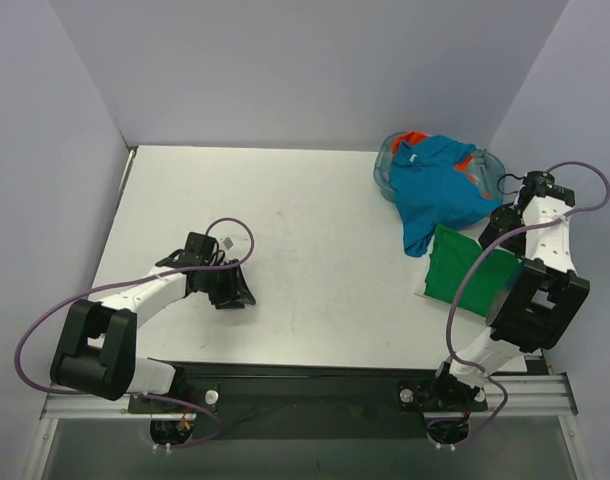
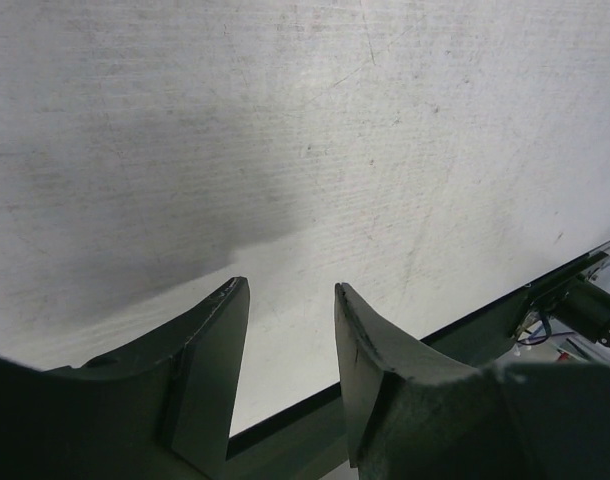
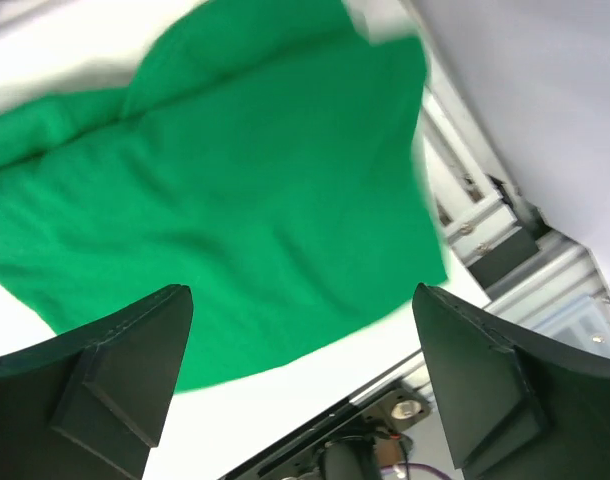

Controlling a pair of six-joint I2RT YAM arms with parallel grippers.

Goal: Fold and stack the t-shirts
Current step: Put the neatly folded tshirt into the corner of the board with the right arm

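Right gripper (image 3: 303,300) hung wide open over the folded green t-shirt (image 3: 255,180) near the table's (image 1: 285,200) right edge; left gripper (image 2: 285,292) stood parted, empty. Lifting the touching turquoise t-shirt (image 1: 435,190) could drag that fold apart.

No writing, brand, number or sign can be read in any of the views. The small white neck label (image 1: 409,159) on the blue t-shirt (image 1: 440,192) is too small to show any print.
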